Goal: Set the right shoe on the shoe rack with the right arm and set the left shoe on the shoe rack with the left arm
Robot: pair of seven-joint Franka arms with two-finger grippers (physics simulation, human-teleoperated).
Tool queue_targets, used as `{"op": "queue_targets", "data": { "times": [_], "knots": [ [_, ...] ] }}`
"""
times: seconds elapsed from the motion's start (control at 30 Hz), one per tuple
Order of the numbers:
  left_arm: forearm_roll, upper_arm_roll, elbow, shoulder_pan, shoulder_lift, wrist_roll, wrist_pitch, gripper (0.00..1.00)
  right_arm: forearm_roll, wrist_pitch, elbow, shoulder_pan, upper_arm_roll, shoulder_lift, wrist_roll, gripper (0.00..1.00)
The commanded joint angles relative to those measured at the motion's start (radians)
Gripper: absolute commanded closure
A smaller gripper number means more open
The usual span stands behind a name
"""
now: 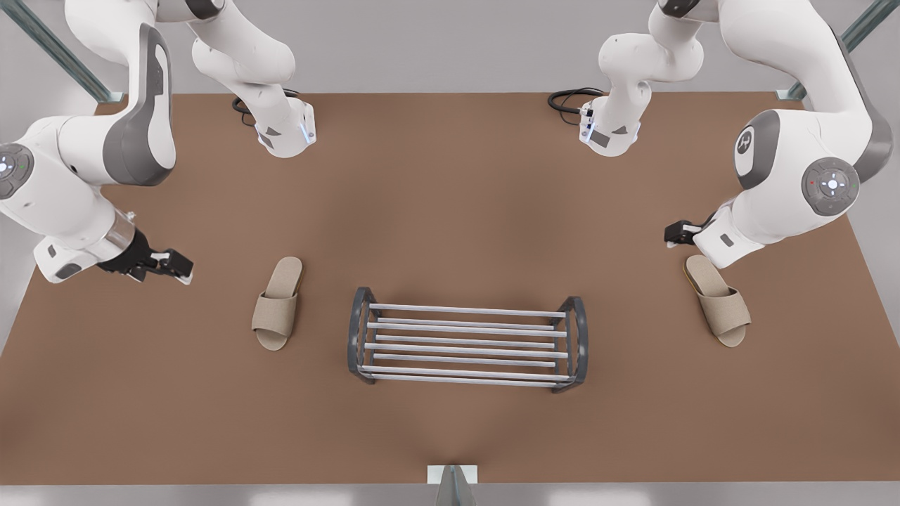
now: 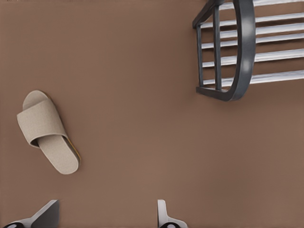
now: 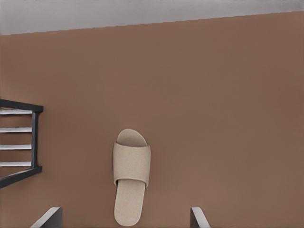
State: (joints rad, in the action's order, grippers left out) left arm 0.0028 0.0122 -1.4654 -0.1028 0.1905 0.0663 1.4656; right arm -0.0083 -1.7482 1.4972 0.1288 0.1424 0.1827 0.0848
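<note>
Two beige slippers lie flat on the brown table, one on each side of the shoe rack (image 1: 358,330), a low dark-grey frame with silver bars. The right shoe (image 1: 276,309) (image 3: 131,164) is at the front view's left. My right gripper (image 1: 181,269) (image 3: 124,210) hovers open, off to its outer side and above the table. The left shoe (image 1: 721,306) (image 2: 42,128) is at the front view's right. My left gripper (image 1: 673,234) (image 2: 105,216) hangs open just behind its heel. Both wrist views catch one end of the rack (image 2: 242,52) (image 3: 21,105), which holds nothing.
Both arm bases (image 1: 285,130) (image 1: 612,130) stand at the table's far edge with black cables (image 1: 566,102) beside them. A small grey mount (image 1: 452,478) sits at the near edge. Bare brown table (image 1: 450,211) stretches between the bases and the rack.
</note>
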Motion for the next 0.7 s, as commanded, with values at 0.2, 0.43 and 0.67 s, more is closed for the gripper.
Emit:
{"op": "queue_targets", "data": {
  "times": [0.2, 0.43, 0.67],
  "knots": [
    [-0.572, 0.318, -0.63, 0.026, -0.071, 0.283, 0.7, 0.0, 0.002, -0.04, -0.003, 0.0, -0.001, 0.001, 0.032, 0.0],
    [-2.564, 0.388, -1.039, -0.017, -0.089, 2.434, 1.129, 0.0, 0.002, -0.025, -0.002, -0.001, 0.0, 0.004, 0.018, 0.0],
    [-2.724, 0.555, -1.25, 0.035, -0.025, 2.825, 0.619, 0.0, -0.372, -0.543, 0.477, -0.12, 0.025, -0.109, -0.033, 0.0]
  ]
}}
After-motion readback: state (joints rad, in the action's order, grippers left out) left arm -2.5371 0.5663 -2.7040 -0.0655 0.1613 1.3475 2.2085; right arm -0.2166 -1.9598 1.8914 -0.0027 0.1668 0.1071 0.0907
